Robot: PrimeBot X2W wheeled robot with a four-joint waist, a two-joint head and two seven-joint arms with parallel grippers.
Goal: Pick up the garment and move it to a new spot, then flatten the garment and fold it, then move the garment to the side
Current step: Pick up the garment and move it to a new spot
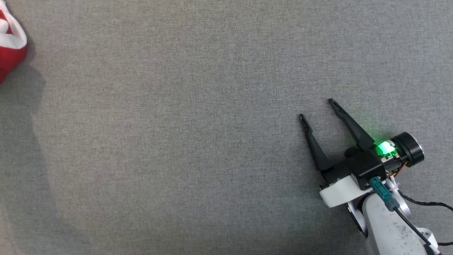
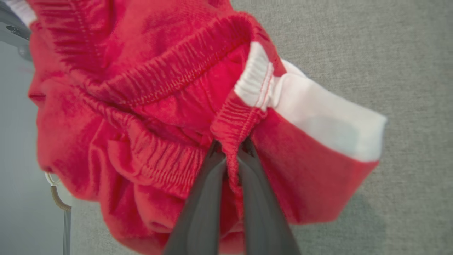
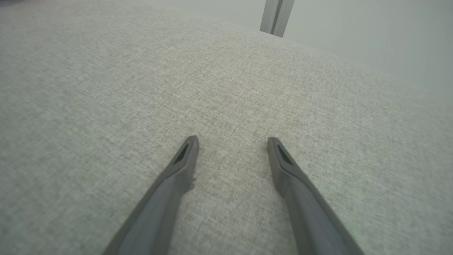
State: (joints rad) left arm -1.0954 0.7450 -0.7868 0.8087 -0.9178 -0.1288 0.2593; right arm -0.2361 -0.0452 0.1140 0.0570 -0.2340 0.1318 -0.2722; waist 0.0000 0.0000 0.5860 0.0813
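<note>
The bright red pair of shorts with white side panels point(image 2: 141, 106) is bunched into a loose heap at the far left of the grey woven cloth surface point(image 1: 198, 134). In the head view, a small red and white corner of it shows at the upper left edge, with a soft shadow beside it.

The left gripper point(image 2: 230, 147) has its two dark fingers pressed together on a ribbed red seam of the garment, just beside a white part of the waistband. It pinches one thin fold, and the rest of the cloth gathers around the fingers. I cannot tell for sure whether the heap rests on the surface or hangs a little above it.

The right gripper point(image 1: 315, 108) is at the lower right over the bare surface, well apart from the garment. Its fingers are spread wide and hold nothing.

I judge that the first step is in hand: the grasp for the pick-up is made, but the garment is not yet at a new spot. The next move calls for lifting it and carrying it toward the open middle of the surface. The pinch holds only a narrow seam, so a slow carry seems wise. Flattening will probably need the right gripper too.
</note>
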